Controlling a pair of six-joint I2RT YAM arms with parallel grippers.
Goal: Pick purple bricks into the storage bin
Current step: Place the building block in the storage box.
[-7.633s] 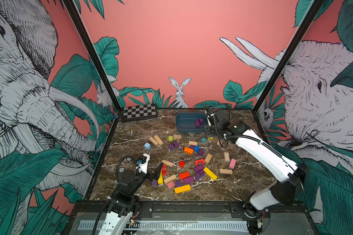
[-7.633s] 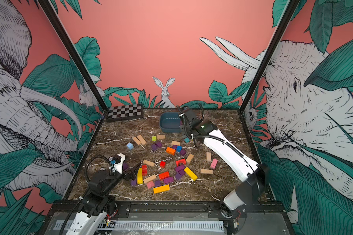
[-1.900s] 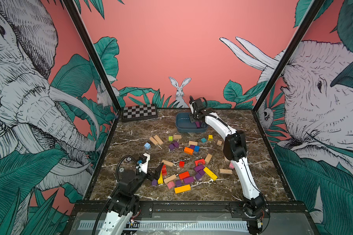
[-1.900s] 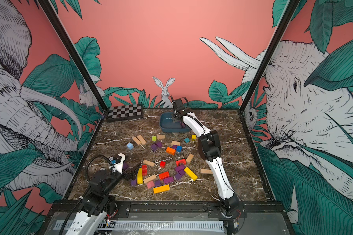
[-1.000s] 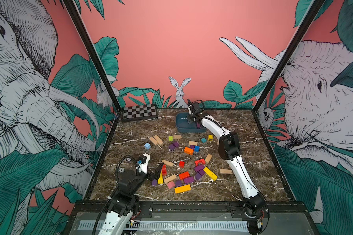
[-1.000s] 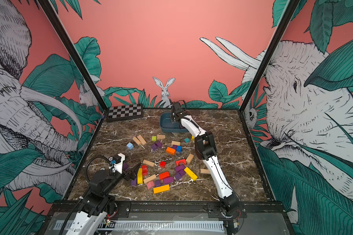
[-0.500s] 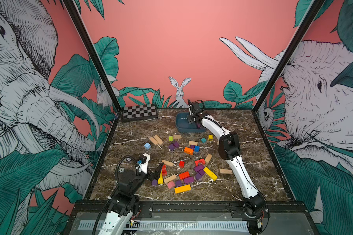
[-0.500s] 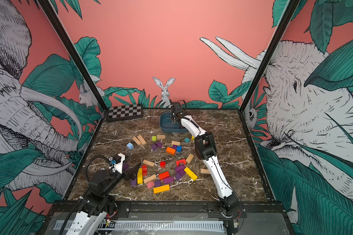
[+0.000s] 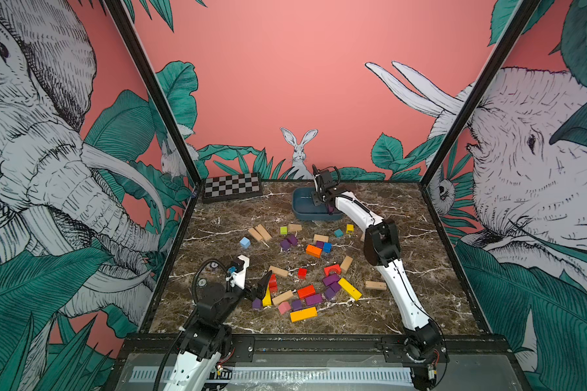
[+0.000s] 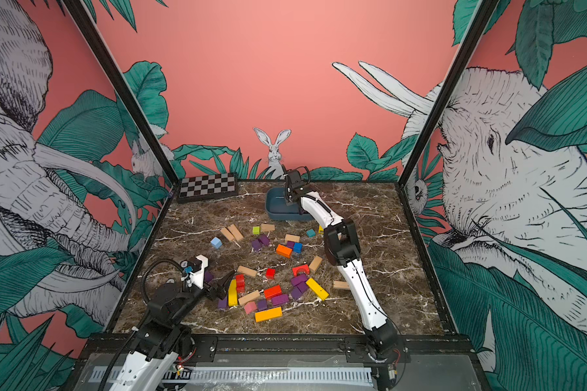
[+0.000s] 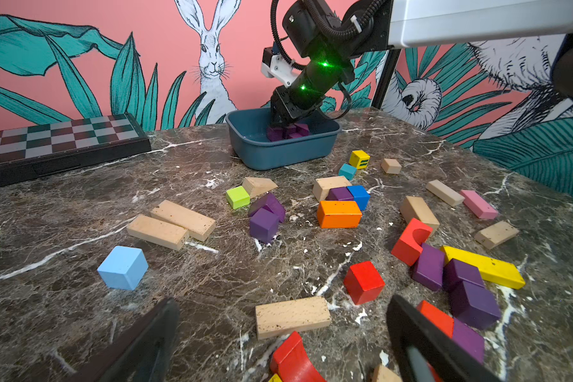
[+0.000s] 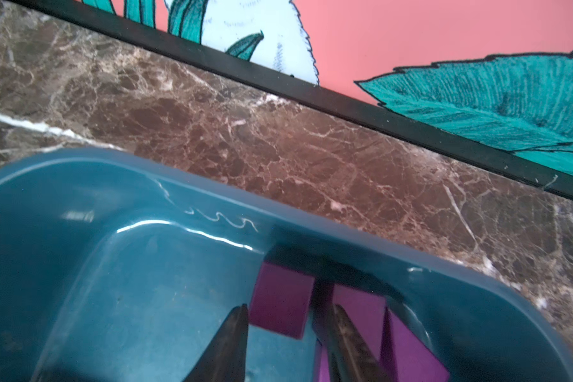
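My right gripper (image 12: pixel 290 307) hangs inside the storage bin (image 12: pixel 113 264), jaws parted just short of the purple bricks (image 12: pixel 280 287), while my left gripper (image 11: pixel 282 302) gapes wide.

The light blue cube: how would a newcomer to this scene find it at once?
Start at the checkerboard box in the far corner and come toward the near edge to two tan bars lying side by side. The light blue cube sits alone just beside them. It is the only pale blue block and touches nothing.

Bricks (image 11: pixel 288 131) in storage bin (image 11: pixel 280 153), checkerboard (image 9: pixel 232 186) left, blocks (image 9: pixel 314 250) before.
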